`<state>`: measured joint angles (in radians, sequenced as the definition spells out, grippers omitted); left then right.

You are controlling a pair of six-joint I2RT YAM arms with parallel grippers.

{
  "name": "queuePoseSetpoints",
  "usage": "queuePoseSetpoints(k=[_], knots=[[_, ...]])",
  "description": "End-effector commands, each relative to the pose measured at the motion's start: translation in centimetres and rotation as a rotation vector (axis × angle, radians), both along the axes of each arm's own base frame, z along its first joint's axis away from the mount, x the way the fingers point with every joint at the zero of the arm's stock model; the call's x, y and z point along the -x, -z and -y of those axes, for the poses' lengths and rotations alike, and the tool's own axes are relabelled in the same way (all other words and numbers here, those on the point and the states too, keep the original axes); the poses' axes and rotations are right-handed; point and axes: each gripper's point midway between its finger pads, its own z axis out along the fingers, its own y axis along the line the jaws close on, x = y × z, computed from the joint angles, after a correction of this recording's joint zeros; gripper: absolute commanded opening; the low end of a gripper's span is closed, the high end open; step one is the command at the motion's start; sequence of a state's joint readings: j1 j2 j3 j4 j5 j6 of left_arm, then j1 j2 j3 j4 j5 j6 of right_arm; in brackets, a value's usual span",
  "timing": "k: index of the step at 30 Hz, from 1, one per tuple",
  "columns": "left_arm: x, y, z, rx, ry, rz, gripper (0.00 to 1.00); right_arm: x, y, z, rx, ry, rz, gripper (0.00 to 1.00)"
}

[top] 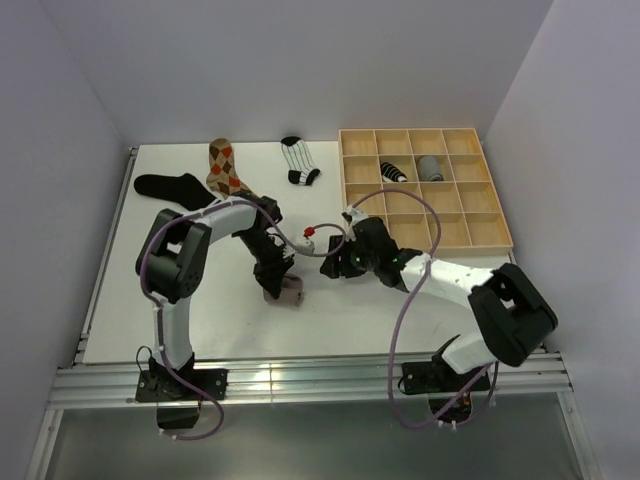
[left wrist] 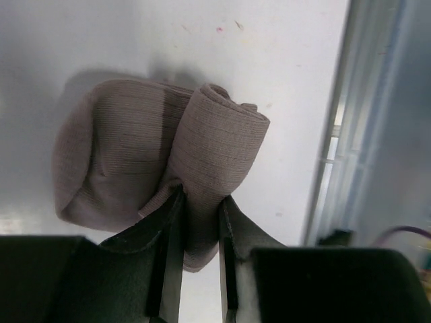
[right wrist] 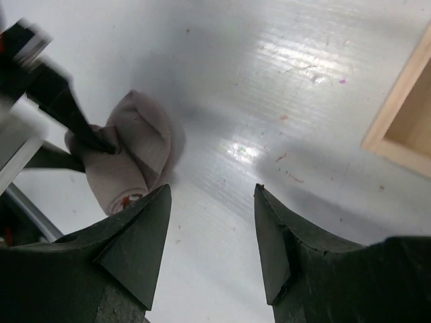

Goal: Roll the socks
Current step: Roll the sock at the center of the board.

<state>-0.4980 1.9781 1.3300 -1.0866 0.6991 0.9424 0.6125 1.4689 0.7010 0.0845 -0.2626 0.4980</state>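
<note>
The taupe sock (left wrist: pixel 202 155) lies on the white table (top: pixel 330 320), in the middle and rather near, well apart from the wooden grid tray (top: pixel 470 245) at the far right. It is wound into a short roll with a loose flap beside it. The left gripper (left wrist: pixel 201 202) pinches the end of this roll between its fingers, I think to keep it from opening. The right gripper (right wrist: pixel 212 195) hovers just right of the sock, fingers spread and nothing between them, probably ready to tuck the flap. Two finished rolls, a banded black sock (top: pixel 393 171) and a grey sock (top: pixel 430 168), sit in neighbouring tray compartments. A black sock (top: pixel 170 186), an argyle sock (top: pixel 224 168) and a striped sock (top: pixel 298 160) lie flat at the far side.
</note>
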Motion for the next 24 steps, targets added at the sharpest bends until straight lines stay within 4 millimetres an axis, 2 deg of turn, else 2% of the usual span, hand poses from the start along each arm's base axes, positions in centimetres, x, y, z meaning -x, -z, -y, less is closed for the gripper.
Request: queuePoseSetpoints(k=[1, 3, 4, 6, 7, 9, 12, 13, 15, 16, 24], knots=[[3.3, -0.1, -2.1, -0.145, -0.03, -0.277, 0.13, -0.6, -3.0, -0.3, 0.037, 0.02, 0.238, 0.6], [3.1, 0.3, -1.8, -0.156, -0.051, -0.324, 0.12, -0.2, -3.4, -0.2, 0.081, 0.023, 0.319, 0.6], [2.7, 0.2, -1.7, -0.159, -0.063, -0.336, 0.12, 1.0, -4.3, -1.3, 0.066, -0.02, 0.358, 0.6], [2.5, 0.8, -1.6, -0.198, -0.098, -0.364, 0.11, 1.7, -4.8, -1.9, 0.092, -0.057, 0.419, 0.59], [2.1, 0.9, -1.4, -0.201, -0.103, -0.366, 0.11, 2.8, -5.2, -2.9, 0.091, -0.106, 0.441, 0.59], [1.8, 1.6, -1.3, -0.227, -0.121, -0.376, 0.1, 3.4, -5.6, -3.9, 0.119, -0.164, 0.49, 0.59], [1.3, 2.2, -1.2, -0.255, -0.15, -0.384, 0.1, 5.2, -4.9, -6.2, 0.164, -0.296, 0.519, 0.59], [1.1, 2.4, -1.2, -0.272, -0.168, -0.378, 0.1, 5.6, -3.9, -6.7, 0.196, -0.334, 0.509, 0.59], [0.8, 2.8, -1.2, -0.28, -0.178, -0.367, 0.09, 6.4, -3.7, -8.0, 0.228, -0.406, 0.529, 0.6], [0.8, 3.0, -1.3, -0.287, -0.183, -0.364, 0.09, 6.9, -2.6, -8.4, 0.247, -0.446, 0.515, 0.61], [0.7, 4.4, -2.0, -0.325, -0.183, -0.335, 0.09, 7.7, 0.2, -10.8, 0.41, -0.624, 0.544, 0.63]])
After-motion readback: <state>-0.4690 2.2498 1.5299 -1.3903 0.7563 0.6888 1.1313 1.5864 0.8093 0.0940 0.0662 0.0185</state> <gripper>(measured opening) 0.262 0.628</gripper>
